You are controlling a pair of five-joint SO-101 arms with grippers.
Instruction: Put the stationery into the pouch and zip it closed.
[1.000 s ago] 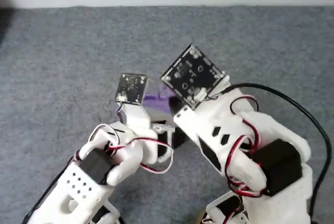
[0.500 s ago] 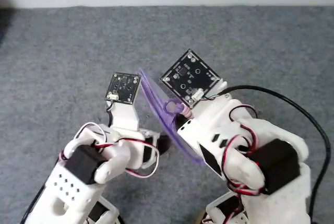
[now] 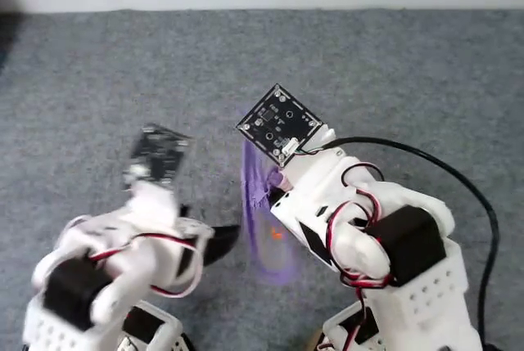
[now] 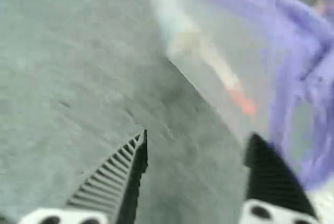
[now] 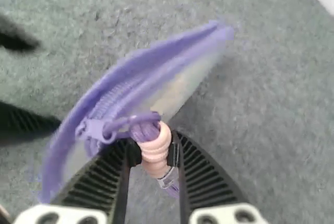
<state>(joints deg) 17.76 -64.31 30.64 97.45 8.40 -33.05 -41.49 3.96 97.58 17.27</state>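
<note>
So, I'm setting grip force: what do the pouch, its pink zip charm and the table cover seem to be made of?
Pouch: soft translucent plastic, likely vinyl, with purple fabric-like edging; contents show faintly through its side. Pink charm: smooth, ribbed, probably rubber or plastic, hard to tell. Table cover: grey felt or short-pile carpet, matte and fuzzy.

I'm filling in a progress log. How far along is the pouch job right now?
Done: something pale and orange, likely the stationery, shows through the clear side of the pouch. In hand: the right gripper is shut on the pink zip pull; the left gripper is open, apart from the pouch. Left: the zip looks closed along the stretch in view, but its far end is blurred, so finishing it may remain.
</note>
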